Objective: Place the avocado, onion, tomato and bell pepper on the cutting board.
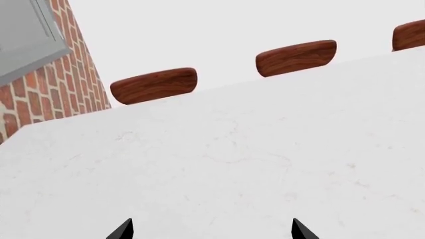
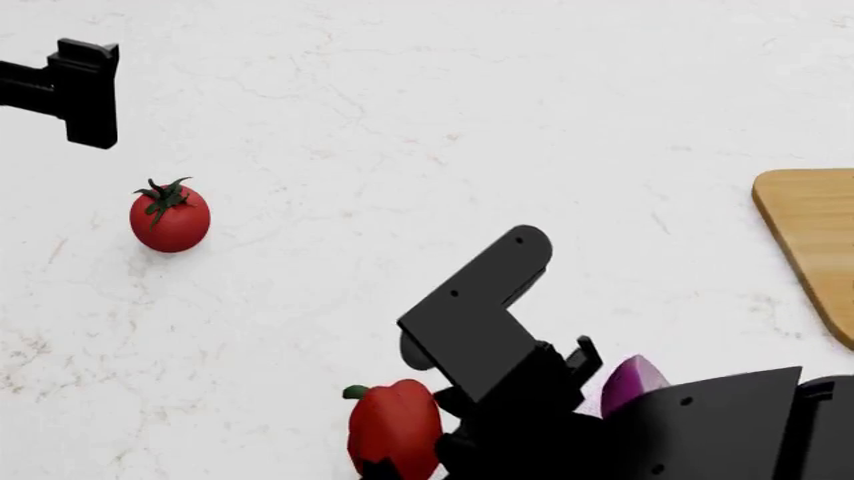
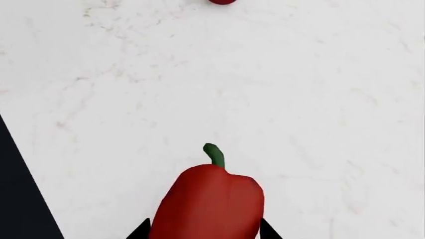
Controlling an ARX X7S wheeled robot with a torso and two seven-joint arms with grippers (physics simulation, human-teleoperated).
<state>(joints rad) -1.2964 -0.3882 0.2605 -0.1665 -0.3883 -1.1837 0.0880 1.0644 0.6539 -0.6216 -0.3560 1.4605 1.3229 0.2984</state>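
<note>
I have the right fingers (image 3: 204,230) spread on either side of the bell pepper (image 3: 211,201), which lies on the white table (image 2: 400,150) near its front edge, the onion (image 2: 633,384) just beside my arm. The tomato (image 2: 170,216) sits toward the left, well apart from the cutting board (image 2: 814,240) at the right edge. My left fingers (image 1: 211,230) hang open over bare table.

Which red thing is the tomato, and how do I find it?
Start on the big white marble counter in the head view and look toward its left side, away from the wooden board. The tomato sits there alone, below the left pincer. It is small and round with a spiky green leaf top, unlike the taller, lumpy red pepper with one short stem.
</note>
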